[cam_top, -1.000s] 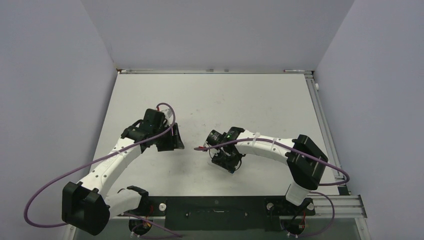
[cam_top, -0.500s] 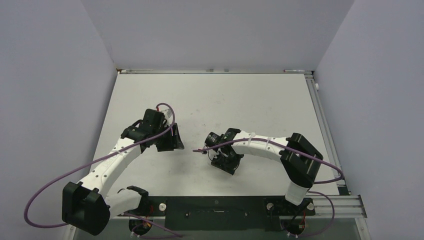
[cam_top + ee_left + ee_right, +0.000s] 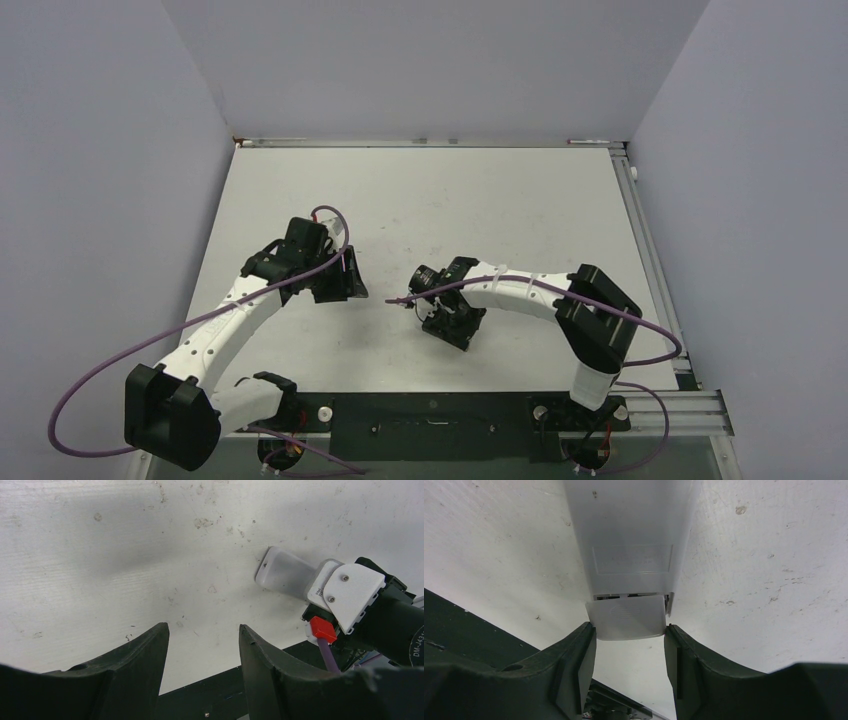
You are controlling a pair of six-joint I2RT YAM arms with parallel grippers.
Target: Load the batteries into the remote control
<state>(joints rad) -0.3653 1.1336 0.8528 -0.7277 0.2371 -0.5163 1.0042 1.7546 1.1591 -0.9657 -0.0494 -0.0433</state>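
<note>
Remote control (image 3: 631,535), white plastic slab, on scuffed tabletop (image 3: 764,580); right end effector (image 3: 629,628) pinches its ribbed cover (image 3: 626,620), left end effector (image 3: 203,627) spread.

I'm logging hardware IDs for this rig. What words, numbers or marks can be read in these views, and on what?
"DM-J43", cut off by the picture's edge: on the black cylindrical motor housing of the right arm, left wrist view.
Small dark print on the white plastic part beside it: too small to read.
Raised panel on the back of the white rectangular plastic remote control: too faint to read.
Top view: nothing legible.
</note>
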